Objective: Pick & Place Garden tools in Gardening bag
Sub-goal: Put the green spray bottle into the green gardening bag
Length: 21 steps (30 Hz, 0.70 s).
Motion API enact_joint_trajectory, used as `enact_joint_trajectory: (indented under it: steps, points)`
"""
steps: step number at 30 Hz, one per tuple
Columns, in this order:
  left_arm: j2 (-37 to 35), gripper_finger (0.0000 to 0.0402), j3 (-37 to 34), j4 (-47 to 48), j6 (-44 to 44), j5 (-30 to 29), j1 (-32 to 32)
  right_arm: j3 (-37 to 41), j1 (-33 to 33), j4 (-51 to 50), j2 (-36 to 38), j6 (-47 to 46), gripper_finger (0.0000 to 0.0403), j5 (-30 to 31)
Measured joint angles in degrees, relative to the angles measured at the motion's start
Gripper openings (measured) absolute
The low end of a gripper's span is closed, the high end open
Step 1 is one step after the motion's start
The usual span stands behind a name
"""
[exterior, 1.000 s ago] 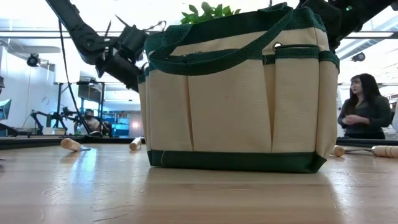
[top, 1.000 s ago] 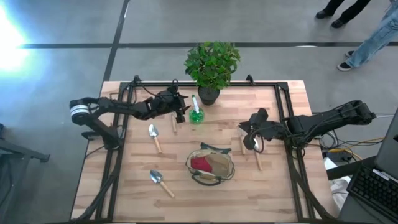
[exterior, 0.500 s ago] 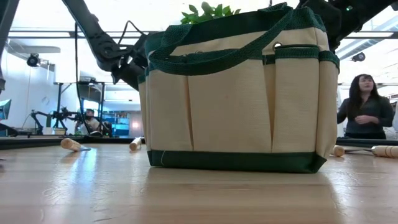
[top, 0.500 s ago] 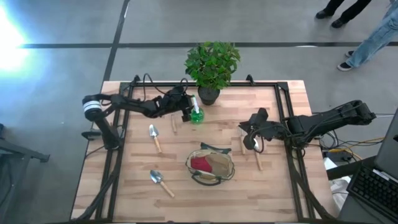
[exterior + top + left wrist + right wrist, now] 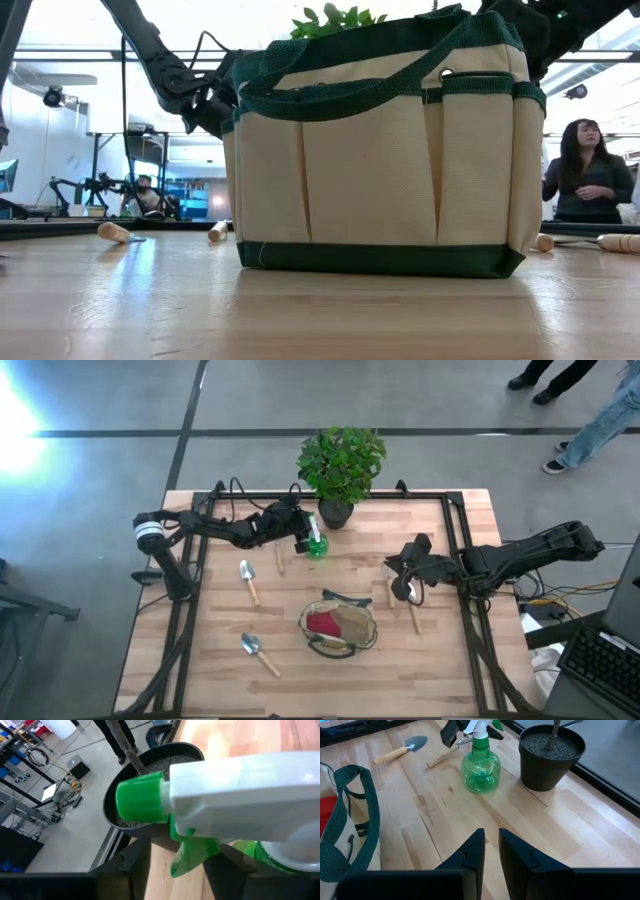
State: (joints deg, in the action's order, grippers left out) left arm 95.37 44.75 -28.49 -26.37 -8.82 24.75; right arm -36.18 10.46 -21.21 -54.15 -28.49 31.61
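Note:
The green spray bottle (image 5: 316, 544) stands upright on the table next to the plant pot; it also shows in the right wrist view (image 5: 481, 767). My left gripper (image 5: 299, 533) is open at its white spray head (image 5: 240, 790), one finger on each side of the green trigger (image 5: 192, 852). The olive-tan gardening bag (image 5: 338, 626) stands at the middle front with a red piece (image 5: 321, 623) inside. Two trowels (image 5: 247, 579) (image 5: 258, 652) lie on the left. My right gripper (image 5: 405, 586) hovers shut and empty over two wooden-handled tools (image 5: 413, 615) on the right. My left gripper comes level from the table's left at the spray bottle's head, its fingers (image 5: 134, 865) on either side of the green trigger under the white head. I cannot tell whether a finger touches it. The bottle stands upright on the table.
A leafy plant in a dark pot (image 5: 338, 468) stands just behind the bottle at the far edge. A loose wooden handle (image 5: 280, 559) lies near the bottle. A person (image 5: 585, 175) stands in the room beyond the table.
My left gripper has gone toward the table's right edge and reached the spray bottle's head, then stopped there. The bottle has stayed in place.

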Motion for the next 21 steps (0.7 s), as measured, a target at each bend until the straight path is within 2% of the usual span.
enact_joint_trajectory:
  steps: [9, 16, 21]
  points:
    - [-0.02, 0.0038, -0.02, 0.02, 0.03, 0.22, -0.01, 0.00, 0.00, 0.00, 0.00, 0.00, 0.0048, -0.06]
    - [-0.07, 0.0034, -0.04, 0.02, 2.67, -0.45, -0.04, 0.00, 0.00, 0.00, 0.00, -0.01, 0.0048, -0.06]
    - [-1.01, 0.0037, -0.07, 1.11, 5.52, -5.41, -0.31, 0.00, 0.00, 0.02, 0.00, -0.02, 0.0048, -0.06]
